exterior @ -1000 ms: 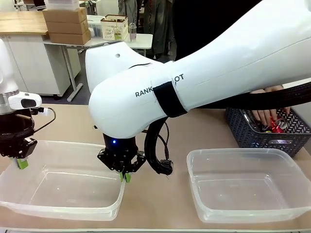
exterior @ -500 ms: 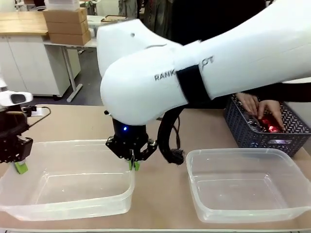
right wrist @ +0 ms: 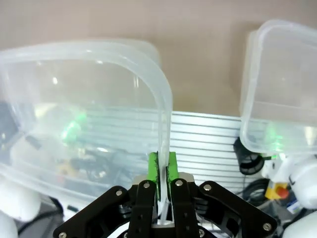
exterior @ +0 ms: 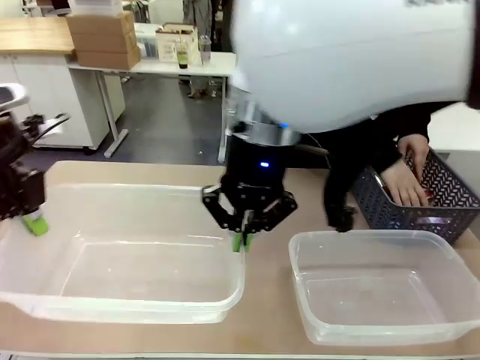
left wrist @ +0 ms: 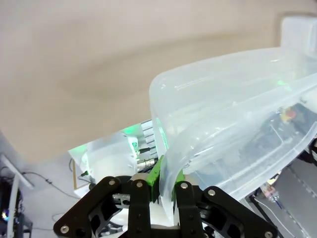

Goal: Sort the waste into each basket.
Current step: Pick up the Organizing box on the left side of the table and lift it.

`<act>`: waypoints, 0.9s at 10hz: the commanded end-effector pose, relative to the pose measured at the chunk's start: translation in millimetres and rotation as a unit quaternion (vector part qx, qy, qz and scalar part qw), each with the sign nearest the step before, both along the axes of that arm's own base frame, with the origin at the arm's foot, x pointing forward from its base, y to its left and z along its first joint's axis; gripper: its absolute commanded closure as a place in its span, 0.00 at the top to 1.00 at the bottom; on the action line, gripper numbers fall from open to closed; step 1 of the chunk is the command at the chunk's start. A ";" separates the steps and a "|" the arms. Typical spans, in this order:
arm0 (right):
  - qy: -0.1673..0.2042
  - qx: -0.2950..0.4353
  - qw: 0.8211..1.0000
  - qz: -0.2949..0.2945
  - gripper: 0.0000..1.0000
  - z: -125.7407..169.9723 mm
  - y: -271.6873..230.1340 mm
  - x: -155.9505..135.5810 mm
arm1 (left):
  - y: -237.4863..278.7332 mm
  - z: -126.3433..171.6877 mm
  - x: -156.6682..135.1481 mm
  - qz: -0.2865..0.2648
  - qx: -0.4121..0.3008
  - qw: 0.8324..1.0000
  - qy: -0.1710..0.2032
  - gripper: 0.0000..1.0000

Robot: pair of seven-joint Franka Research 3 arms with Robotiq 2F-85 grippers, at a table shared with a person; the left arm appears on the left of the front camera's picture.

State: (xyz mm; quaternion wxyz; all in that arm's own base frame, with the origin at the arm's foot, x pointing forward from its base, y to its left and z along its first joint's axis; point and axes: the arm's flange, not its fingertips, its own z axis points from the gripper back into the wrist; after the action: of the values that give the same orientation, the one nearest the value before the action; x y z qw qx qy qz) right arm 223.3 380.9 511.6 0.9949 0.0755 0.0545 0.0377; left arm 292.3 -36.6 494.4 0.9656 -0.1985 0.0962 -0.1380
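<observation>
Now left claw [exterior: 34, 223] and right claw [exterior: 241, 241] pinch opposite rims of a clear round-cornered basket [exterior: 150, 309].

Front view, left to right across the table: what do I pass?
left gripper → left basket, its rim pinched at both ends → right gripper → right basket

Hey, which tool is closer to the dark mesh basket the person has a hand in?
Right. The right tool pinches the clear tub's rim at the end nearer the dark mesh basket; the left tool pinches its opposite end, farther away.
</observation>
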 end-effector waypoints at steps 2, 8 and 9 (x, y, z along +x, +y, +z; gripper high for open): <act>0.000 0.000 1.000 0.000 0.00 0.0 0.0 0.0 | 0.0 0.0 0.0 0.000 0.000 1.000 0.000 0.00; 0.042 0.028 0.999 0.004 0.08 -7.7 -41.0 28.5 | -23.6 22.0 9.2 0.201 0.009 0.979 -0.022 0.06; 0.043 0.020 0.999 -0.011 0.08 -5.5 -59.1 39.0 | -35.1 30.3 14.6 0.208 0.018 0.978 -0.020 0.06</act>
State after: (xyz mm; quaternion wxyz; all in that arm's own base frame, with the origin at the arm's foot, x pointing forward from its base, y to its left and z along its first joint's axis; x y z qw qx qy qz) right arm 259.6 346.3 515.0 0.9922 0.1048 0.0633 0.0227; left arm 299.0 -60.4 508.0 0.9811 -0.1816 0.0642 0.0203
